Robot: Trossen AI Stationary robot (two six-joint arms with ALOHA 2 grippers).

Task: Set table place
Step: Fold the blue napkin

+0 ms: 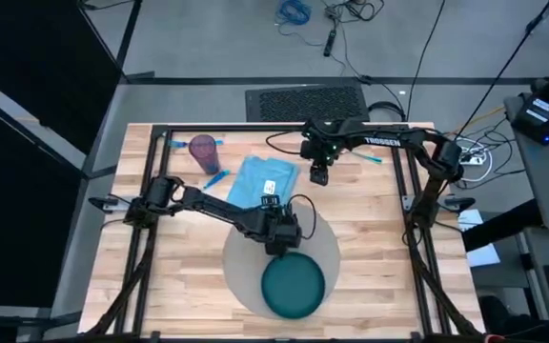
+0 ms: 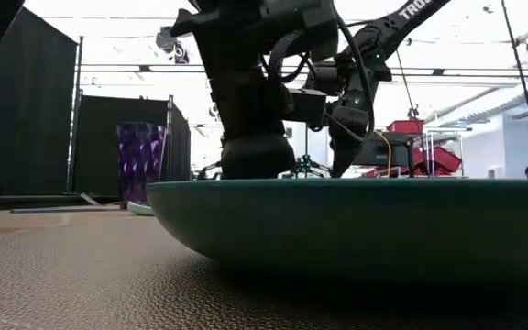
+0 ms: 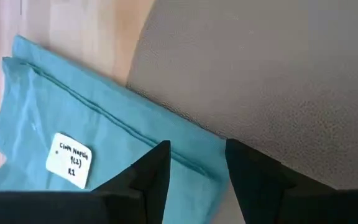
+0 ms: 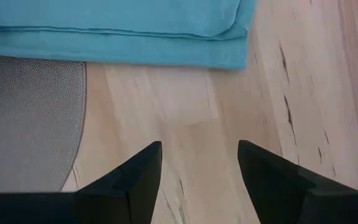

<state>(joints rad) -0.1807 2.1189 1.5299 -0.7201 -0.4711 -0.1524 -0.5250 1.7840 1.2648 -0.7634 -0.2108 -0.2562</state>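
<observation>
table (image 1: 370, 276): light wood top, black frame.
placemat (image 1: 246, 276): round, grey, flat near the front edge, centre.
plate (image 1: 293, 286): dark teal, on the placemat's front part.
napkin (image 1: 260, 179): light blue, folded, white label, toward the back edge, touching the placemat.
cup (image 1: 203, 151): purple, back-left.
left gripper (image 1: 281, 238): over the placemat behind the plate, fingers apart, empty.
right gripper (image 1: 319, 175): above bare wood just beside the napkin, fingers apart, empty.
</observation>
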